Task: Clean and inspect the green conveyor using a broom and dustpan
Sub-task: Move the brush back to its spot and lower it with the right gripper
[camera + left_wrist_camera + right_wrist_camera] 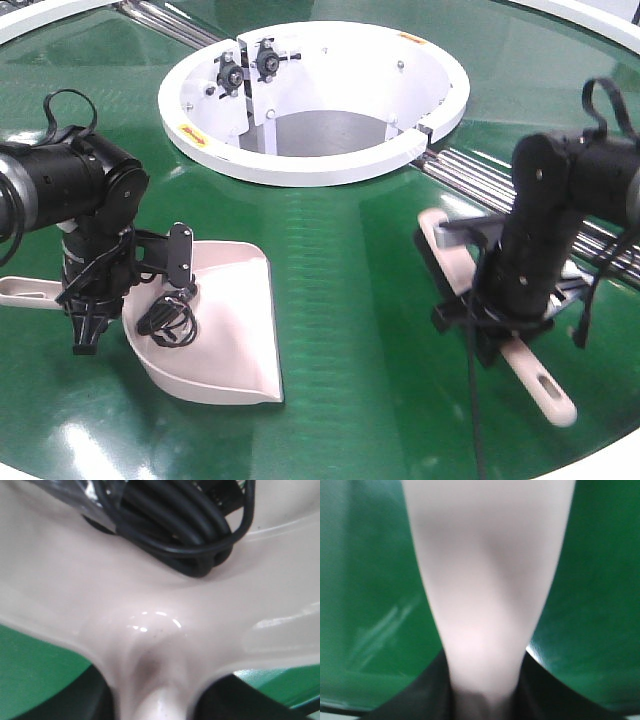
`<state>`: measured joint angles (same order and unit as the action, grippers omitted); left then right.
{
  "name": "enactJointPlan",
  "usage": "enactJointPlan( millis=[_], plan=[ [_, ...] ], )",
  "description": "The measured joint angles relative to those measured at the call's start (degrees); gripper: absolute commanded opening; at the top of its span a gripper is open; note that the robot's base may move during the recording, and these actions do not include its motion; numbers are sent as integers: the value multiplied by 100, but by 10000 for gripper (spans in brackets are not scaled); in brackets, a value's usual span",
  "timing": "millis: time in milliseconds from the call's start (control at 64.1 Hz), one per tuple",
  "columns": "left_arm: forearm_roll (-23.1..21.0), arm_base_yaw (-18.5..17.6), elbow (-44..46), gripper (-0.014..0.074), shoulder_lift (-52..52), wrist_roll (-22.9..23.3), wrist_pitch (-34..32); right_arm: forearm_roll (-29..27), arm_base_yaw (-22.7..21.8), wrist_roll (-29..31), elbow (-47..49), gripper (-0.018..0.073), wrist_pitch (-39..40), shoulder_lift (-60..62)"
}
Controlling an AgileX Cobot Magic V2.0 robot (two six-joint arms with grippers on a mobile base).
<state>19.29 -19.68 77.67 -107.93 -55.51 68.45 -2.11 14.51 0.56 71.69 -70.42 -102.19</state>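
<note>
Left tool [88, 335] clamped on the dustpan [225, 330] handle. Pan lies on the green conveyor [360, 300], mouth edge facing right. Right tool [500, 335] clamped mid-handle on the broom [535, 372], whose slotted end is near the white outer rim [612, 455]. Bare belt between pan mouth and broom. White ring [310, 170] beyond both, apart.

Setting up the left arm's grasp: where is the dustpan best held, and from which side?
The dustpan lies flat on the green conveyor; grip its handle just behind the scoop, from above. The handle is slim enough for the jaws; the scoop is too wide.
</note>
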Motion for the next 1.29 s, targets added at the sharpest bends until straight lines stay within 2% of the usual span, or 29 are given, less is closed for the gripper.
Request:
enactJointPlan(
  millis=[234,998,1295],
  plan=[
    [-5,0,0,-6,0,0,0,46,-14,29,-380,-4,33,0],
    [-5,0,0,-6,0,0,-2,112,-14,134,-387,1,95,-5],
    [-71,33,0,22,0,6,38,123,-14,122,-387,71,95,-5]
  ],
)
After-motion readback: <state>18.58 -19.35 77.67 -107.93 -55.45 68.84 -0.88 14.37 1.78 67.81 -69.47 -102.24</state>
